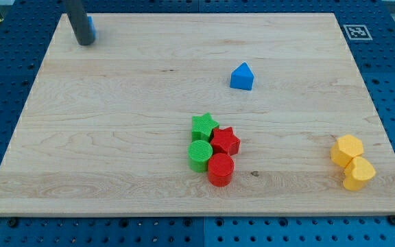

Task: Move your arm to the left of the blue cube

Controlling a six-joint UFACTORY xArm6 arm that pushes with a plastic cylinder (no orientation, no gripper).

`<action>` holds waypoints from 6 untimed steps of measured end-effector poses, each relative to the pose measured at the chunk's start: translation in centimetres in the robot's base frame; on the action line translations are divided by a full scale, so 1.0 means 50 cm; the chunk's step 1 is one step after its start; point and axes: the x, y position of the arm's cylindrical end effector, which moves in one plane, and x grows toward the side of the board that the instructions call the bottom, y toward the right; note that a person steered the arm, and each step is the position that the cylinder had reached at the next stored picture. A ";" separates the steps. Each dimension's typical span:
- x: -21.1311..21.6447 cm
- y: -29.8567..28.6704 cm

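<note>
The dark rod comes down at the view's top left, and my tip (pixel 84 42) rests on the wooden board. A blue block (pixel 91 27), most likely the blue cube, is almost wholly hidden behind the rod; only a thin blue sliver shows at the rod's right side. My tip is thus at that block's left and front, touching or nearly touching it. A second blue block (pixel 241 77), with a peaked roof-like top, sits right of the board's centre, far from my tip.
A cluster sits at lower centre: green star (pixel 204 127), red star (pixel 225 141), green cylinder (pixel 199 155), red cylinder (pixel 220 169). Two yellow blocks (pixel 347 150) (pixel 359 173) lie at the lower right. A marker tag (pixel 357 31) is at the top right, off the board.
</note>
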 end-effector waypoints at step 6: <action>-0.061 -0.114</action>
